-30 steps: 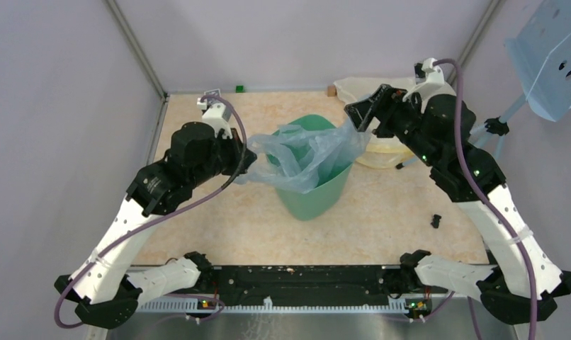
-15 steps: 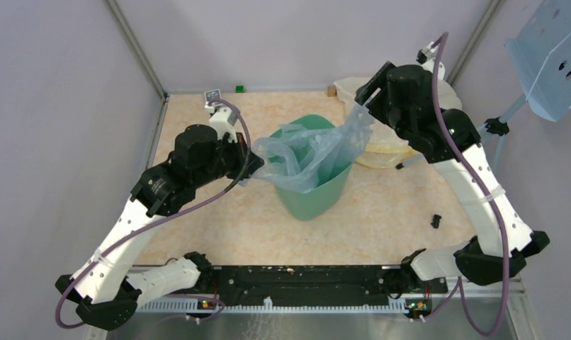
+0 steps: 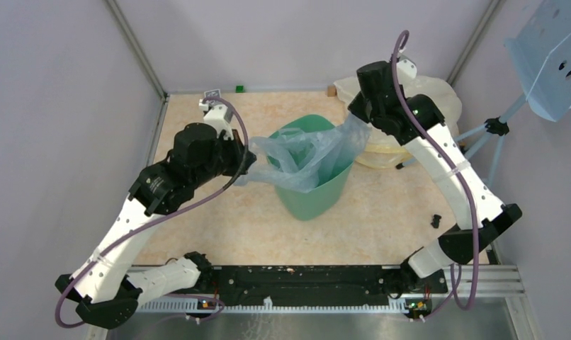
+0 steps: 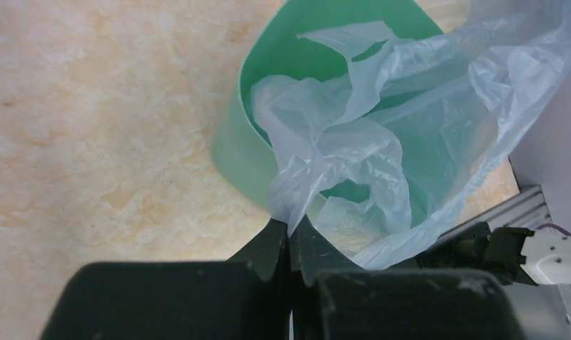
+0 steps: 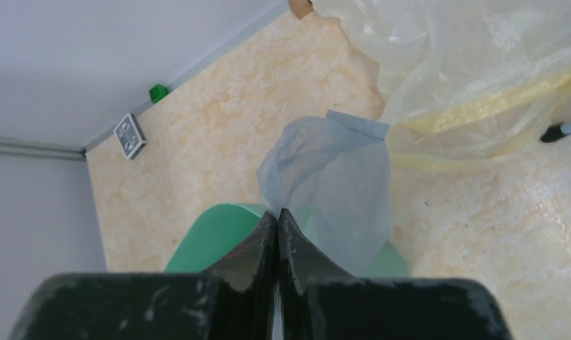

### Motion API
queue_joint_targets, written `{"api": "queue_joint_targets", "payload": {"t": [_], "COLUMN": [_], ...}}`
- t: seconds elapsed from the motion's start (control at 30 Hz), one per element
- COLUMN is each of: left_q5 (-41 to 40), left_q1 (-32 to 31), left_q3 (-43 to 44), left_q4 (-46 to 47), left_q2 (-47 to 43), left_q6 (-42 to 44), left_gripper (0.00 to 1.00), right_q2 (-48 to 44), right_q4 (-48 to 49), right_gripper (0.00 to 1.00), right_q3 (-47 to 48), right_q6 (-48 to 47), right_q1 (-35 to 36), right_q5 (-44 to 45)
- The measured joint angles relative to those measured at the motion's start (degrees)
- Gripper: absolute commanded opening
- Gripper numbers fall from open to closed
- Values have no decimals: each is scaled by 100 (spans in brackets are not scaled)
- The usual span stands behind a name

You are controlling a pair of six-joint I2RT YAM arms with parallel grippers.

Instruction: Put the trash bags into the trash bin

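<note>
Your left tool [image 4: 290, 237] is pinching the left edge of the pale blue trash bag [image 3: 307, 152], jaws clenched tight on the film. Your right tool [image 5: 277, 216] is clamping the opposite edge, up at the far right, jaws pressed together on a thin fold. Between them the bag is hanging stretched across the mouth of the mint-green trash bin [image 3: 314, 202], its middle sagging down inside the rim while both gripped ends are sitting outside it. The bin is standing upright in the middle of the worktop [image 3: 212, 234]. Behind your right arm, the cream-yellow bag [image 3: 442, 95] is lying in the far right corner, near the bin
</note>
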Motion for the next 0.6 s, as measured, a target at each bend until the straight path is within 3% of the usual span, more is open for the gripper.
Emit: {"api": "queue_joint_targets", "payload": {"t": [0.2, 0.37, 0.6], "left_q5": [-647, -1711, -1639], "left_q1": [0, 114, 1161], "left_q3": [391, 1012, 1261], "left_q4": [-254, -719, -789], "left_q2": [120, 658, 1246], "left_q6": [223, 507, 931], "left_gripper": [0, 0, 0], "right_q2": [-575, -1882, -3440], "right_q4": [918, 2061, 3027], "right_gripper": [0, 0, 0], "right_q3": [-627, -1963, -3294], "right_q6": [-678, -1480, -2186], "right_q1": [-90, -175, -240], "right_q5": [-660, -1698, -3344]}}
